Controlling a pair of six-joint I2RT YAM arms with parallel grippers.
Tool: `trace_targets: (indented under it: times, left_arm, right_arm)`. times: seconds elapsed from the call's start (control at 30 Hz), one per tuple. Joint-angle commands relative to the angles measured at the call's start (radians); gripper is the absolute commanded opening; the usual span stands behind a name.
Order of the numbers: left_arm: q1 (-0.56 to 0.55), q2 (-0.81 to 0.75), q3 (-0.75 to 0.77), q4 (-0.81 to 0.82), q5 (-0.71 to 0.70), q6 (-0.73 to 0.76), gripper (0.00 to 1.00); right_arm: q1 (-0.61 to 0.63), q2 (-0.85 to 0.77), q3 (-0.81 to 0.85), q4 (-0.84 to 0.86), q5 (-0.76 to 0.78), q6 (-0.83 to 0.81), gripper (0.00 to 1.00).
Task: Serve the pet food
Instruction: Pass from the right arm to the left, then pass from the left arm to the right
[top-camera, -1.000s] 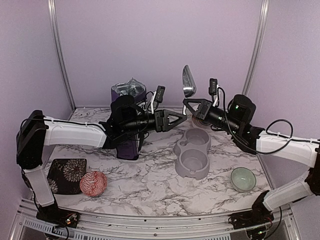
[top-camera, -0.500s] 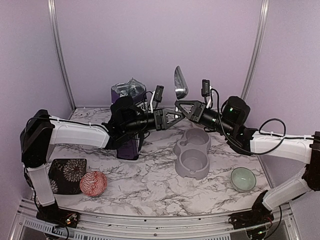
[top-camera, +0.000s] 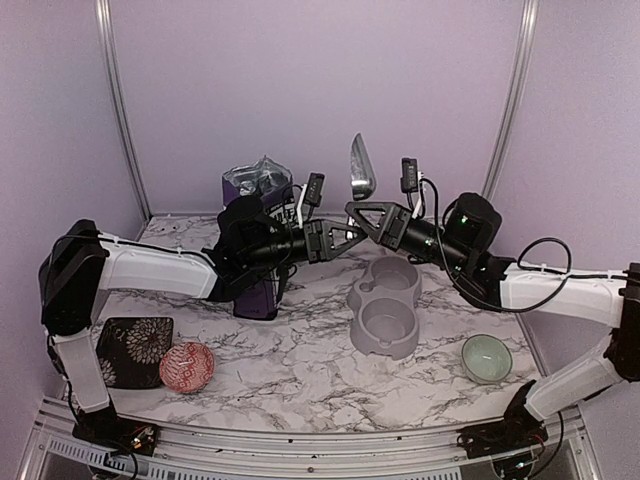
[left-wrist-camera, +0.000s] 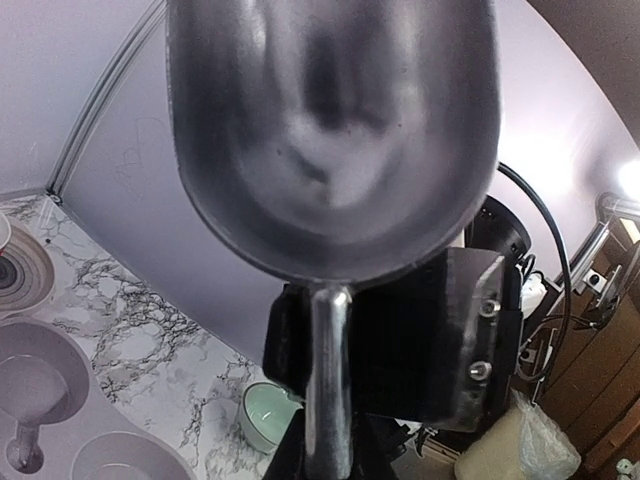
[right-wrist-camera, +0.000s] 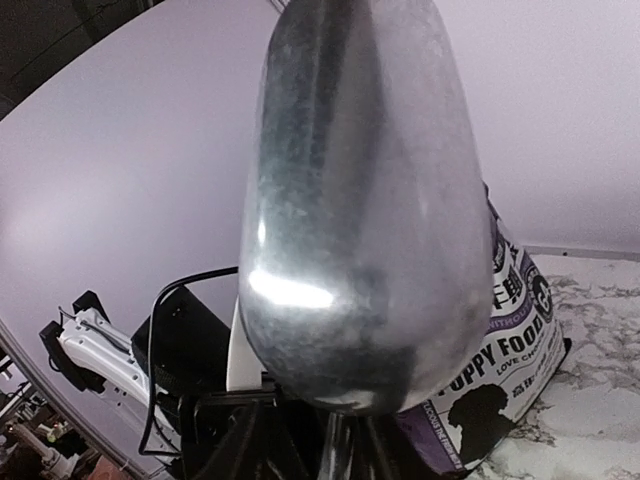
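Pet food: none visible. The scoop (top-camera: 361, 170) was empty, so the food was presumably in the bag (top-camera: 255, 185) at the table's (top-camera: 300, 350) back edge. The step looked like a mid-air scoop handover. Left gripper (top-camera: 349, 232) was pinched narrow on the handle (left-wrist-camera: 330, 400). Right gripper (top-camera: 354, 212) sat on the same handle; clamped or slack, couldn't tell. Next: right clears, left dips into bag.

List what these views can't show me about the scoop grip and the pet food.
- Who grips the scoop: in the top view, the left gripper and right gripper meet at its handle, too small to separate. In both wrist views, the scoop's bowl fills the frame and the handle runs off the bottom edge.
- Pet food: none visible. In the top view, the bag has a crumpled top hiding its contents, and the left arm covers its middle.
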Motion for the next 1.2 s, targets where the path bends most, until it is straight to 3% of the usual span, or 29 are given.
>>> trace_targets:
  times: [0.0, 0.1, 0.37, 0.77, 1.0, 1.17]
  left_arm:
    - [0.009, -0.050, -0.053, 0.030, 0.000, 0.011, 0.00]
    - [0.009, -0.068, -0.088, 0.024, -0.007, 0.027, 0.00]
    - [-0.002, -0.132, -0.128, -0.124, -0.060, 0.139, 0.00]
    - [-0.061, -0.299, -0.103, -0.617, -0.306, 0.493, 0.00]
    - [-0.088, -0.366, -0.061, -0.896, -0.475, 0.685, 0.00]
    - [-0.125, -0.416, -0.068, -0.999, -0.623, 0.815, 0.00]
  right_arm:
    - [0.011, -0.052, 0.035, -0.111, -0.029, -0.122, 0.61]
    - [0.011, -0.075, 0.056, -0.238, 0.015, -0.191, 0.77]
    - [0.003, -0.181, 0.087, -0.521, 0.206, -0.334, 0.88]
    - [-0.118, -0.300, 0.173, -0.801, 0.189, -0.411, 0.92]
    - [-0.170, -0.265, 0.279, -0.956, 0.065, -0.449, 0.93]
    - [-0.172, -0.210, 0.362, -1.052, 0.009, -0.464, 0.93]
